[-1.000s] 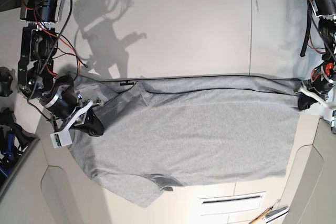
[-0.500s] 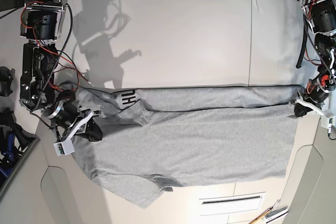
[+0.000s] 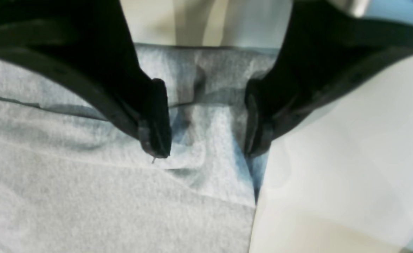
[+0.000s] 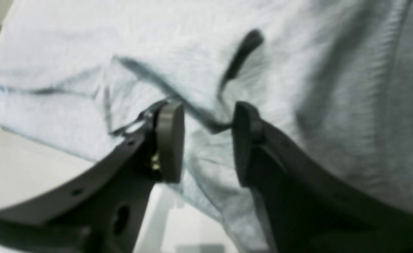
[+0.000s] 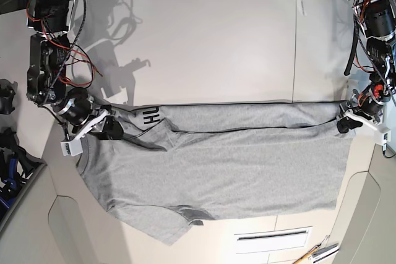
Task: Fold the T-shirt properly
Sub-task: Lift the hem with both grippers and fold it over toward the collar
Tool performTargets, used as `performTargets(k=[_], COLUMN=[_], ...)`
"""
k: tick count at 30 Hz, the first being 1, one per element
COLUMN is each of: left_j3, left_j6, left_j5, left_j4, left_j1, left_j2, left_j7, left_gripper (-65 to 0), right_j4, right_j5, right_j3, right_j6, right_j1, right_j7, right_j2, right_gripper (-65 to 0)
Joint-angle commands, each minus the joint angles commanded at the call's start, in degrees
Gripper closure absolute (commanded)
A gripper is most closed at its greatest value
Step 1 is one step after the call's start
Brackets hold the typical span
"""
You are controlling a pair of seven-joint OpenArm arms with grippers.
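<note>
Lying flat across the table (image 5: 216, 29), the T-shirt (image 5: 235, 159) has its far edge drawn nearer the front than before, lettering now exposed, while the left gripper (image 5: 344, 125) and right gripper (image 5: 106, 129) straddle its corners, jaws parted.

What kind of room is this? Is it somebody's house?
Probably a robot lab or workshop, not a house. Two robot arms with bare red wires work over a plain white table, reaching over a grey T-shirt, and hand tools lie at the table's edge.
</note>
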Motion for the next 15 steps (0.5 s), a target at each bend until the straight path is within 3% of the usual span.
performTargets(k=[3, 6, 9, 11, 15], left_j3=[-1.38, -4.48, -7.26, -7.30, -7.32], left_j6=[0.00, 0.00, 0.00, 0.00, 0.00], left_j5=[-1.90, -6.62, -10.84, -11.74, -11.72], left_j4=[0.00, 0.00, 0.00, 0.00, 0.00], left_j1=[0.02, 0.00, 0.09, 0.59, 2.27], left_j2=[-1.03, -2.03, -2.10, -2.10, -2.05], left_j7=[0.68, 4.44, 10.36, 11.89, 11.63], left_gripper=[-35.3, -35.6, -42.2, -45.6, -45.6], right_j4=[0.72, 1.42, 1.42, 1.42, 1.42], right_j5=[3.30, 4.87, 6.08, 6.14, 6.23], right_j3=[5.64, 12.22, 16.50, 18.10, 20.22], right_j6=[0.26, 0.81, 0.79, 0.55, 0.35], right_j1=[-0.02, -0.70, -2.25, -3.58, -6.99], right_j7=[-4.35, -5.86, -6.12, -6.10, -5.84], right_j2=[0.02, 0.07, 0.72, 1.20, 1.27], right_gripper=[-23.6, -23.6, -23.6, -23.7, -35.3])
